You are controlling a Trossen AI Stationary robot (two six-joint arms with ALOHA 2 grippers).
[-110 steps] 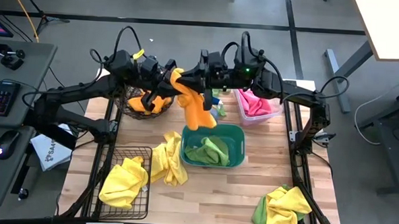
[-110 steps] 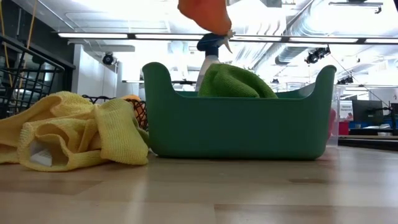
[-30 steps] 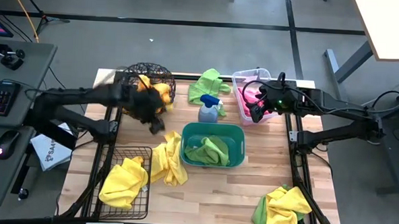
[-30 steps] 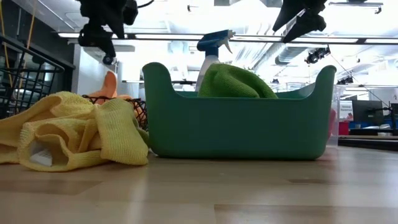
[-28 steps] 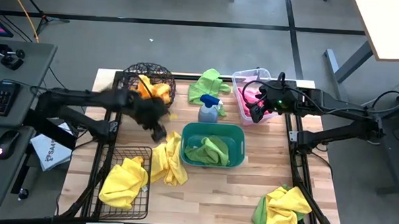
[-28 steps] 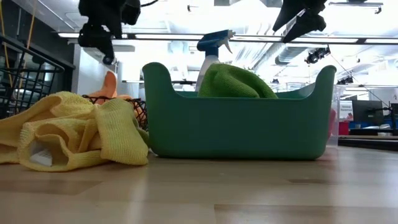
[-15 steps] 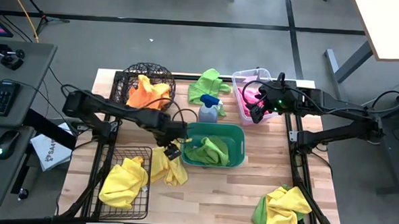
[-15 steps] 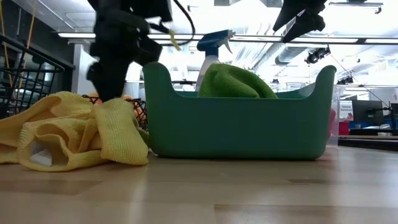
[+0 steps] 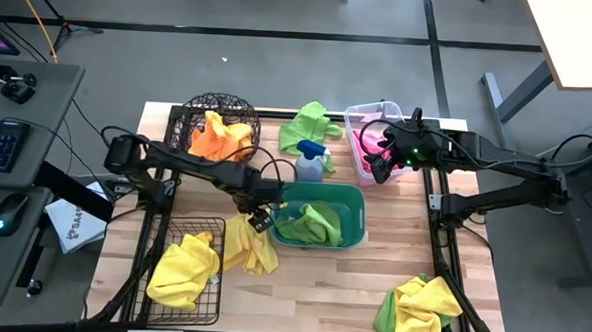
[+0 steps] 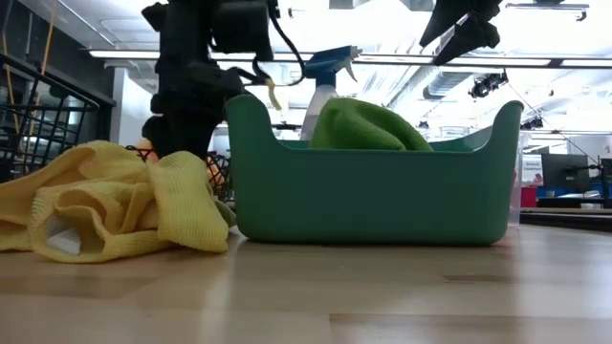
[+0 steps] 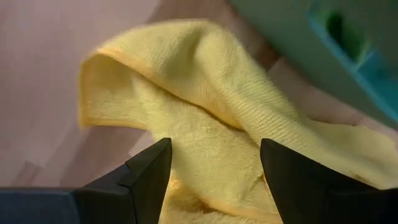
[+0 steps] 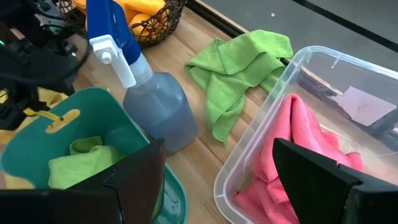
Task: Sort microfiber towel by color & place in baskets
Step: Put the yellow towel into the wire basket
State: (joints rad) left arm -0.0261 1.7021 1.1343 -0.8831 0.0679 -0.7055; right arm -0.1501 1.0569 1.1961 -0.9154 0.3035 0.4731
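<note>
A crumpled yellow microfiber towel (image 9: 245,242) lies on the table against the left wall of the teal tub (image 9: 359,204), which holds a green towel (image 9: 308,225). My left gripper (image 9: 258,221) points down over this yellow towel (image 11: 211,112) and stands open, one finger on each side of a fold. My right gripper (image 9: 379,170) hangs open, holding nothing, above the clear bin (image 9: 353,113), where a pink towel (image 12: 298,155) lies. An orange towel (image 9: 222,138) fills the round wire basket (image 9: 193,116). Another yellow towel (image 9: 183,271) hangs over the rectangular black wire basket (image 9: 198,222). My left gripper comes at the yellow towel from above, its open fingers (image 11: 149,177) on either side of a raised fold (image 11: 214,155) close to the tub's wall. I cannot tell whether the fingertips touch the cloth or the tub.
A grey spray bottle with a blue top (image 9: 309,165) stands just behind the tub. A loose green towel (image 9: 306,126) lies at the far edge between the round basket and the bin. A yellow and green heap (image 9: 420,310) sits at the near right corner.
My left gripper has left the round basket, swung toward the table's near edge and right, and come down onto the yellow towel beside the tub, now open. The teal tub has shifted a little toward the table's right.
</note>
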